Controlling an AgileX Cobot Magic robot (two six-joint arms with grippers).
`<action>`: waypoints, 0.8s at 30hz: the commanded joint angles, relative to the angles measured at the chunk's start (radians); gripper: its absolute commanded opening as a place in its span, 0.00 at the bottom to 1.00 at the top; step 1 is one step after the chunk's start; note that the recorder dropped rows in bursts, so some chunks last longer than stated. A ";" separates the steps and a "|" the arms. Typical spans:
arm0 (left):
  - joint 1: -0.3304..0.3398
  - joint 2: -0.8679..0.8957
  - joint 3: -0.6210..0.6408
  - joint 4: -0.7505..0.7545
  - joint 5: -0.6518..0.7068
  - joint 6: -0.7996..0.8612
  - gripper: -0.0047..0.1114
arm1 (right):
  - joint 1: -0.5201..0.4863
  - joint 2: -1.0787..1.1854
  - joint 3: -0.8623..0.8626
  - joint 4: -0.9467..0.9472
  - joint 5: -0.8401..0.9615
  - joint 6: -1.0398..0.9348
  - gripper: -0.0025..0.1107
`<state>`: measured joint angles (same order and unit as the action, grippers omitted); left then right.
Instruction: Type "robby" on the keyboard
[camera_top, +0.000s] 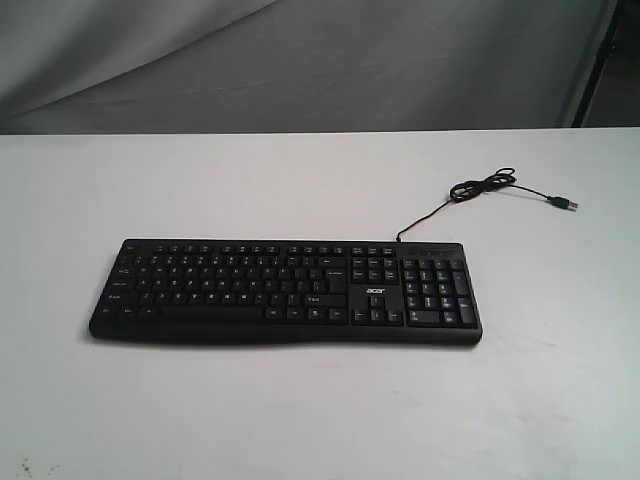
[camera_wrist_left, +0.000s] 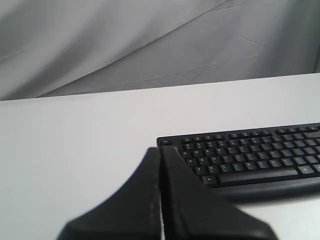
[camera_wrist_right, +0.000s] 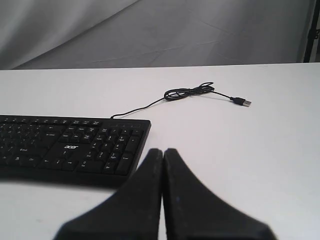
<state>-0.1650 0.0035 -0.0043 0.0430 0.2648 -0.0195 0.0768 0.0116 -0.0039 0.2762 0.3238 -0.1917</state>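
The black keyboard (camera_top: 285, 290) lies flat across the middle of the white table, number pad on the right, small white "acer" logo visible. Its thin cable (camera_top: 480, 188) coils behind the right end and stops at a loose USB plug (camera_top: 566, 203). Neither arm shows in the exterior view. In the left wrist view my left gripper (camera_wrist_left: 160, 149) is shut and empty, its tips off the keyboard's (camera_wrist_left: 250, 155) left end. In the right wrist view my right gripper (camera_wrist_right: 163, 151) is shut and empty, near the number-pad corner of the keyboard (camera_wrist_right: 70, 147).
The white table (camera_top: 300, 410) stretches wide on all sides of the keyboard. A grey cloth backdrop (camera_top: 300, 60) hangs behind the far edge. A dark frame post (camera_top: 605, 60) stands at the far right.
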 joint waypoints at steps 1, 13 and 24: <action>-0.006 -0.003 0.004 0.005 -0.007 -0.003 0.04 | -0.006 -0.007 0.004 0.000 0.002 -0.003 0.02; -0.006 -0.003 0.004 0.005 -0.007 -0.003 0.04 | -0.006 -0.007 0.004 0.000 0.002 -0.001 0.02; -0.006 -0.003 0.004 0.005 -0.007 -0.003 0.04 | -0.006 -0.007 0.004 -0.038 0.012 -0.001 0.02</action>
<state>-0.1650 0.0035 -0.0043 0.0430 0.2648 -0.0195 0.0768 0.0116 -0.0039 0.2738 0.3238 -0.1917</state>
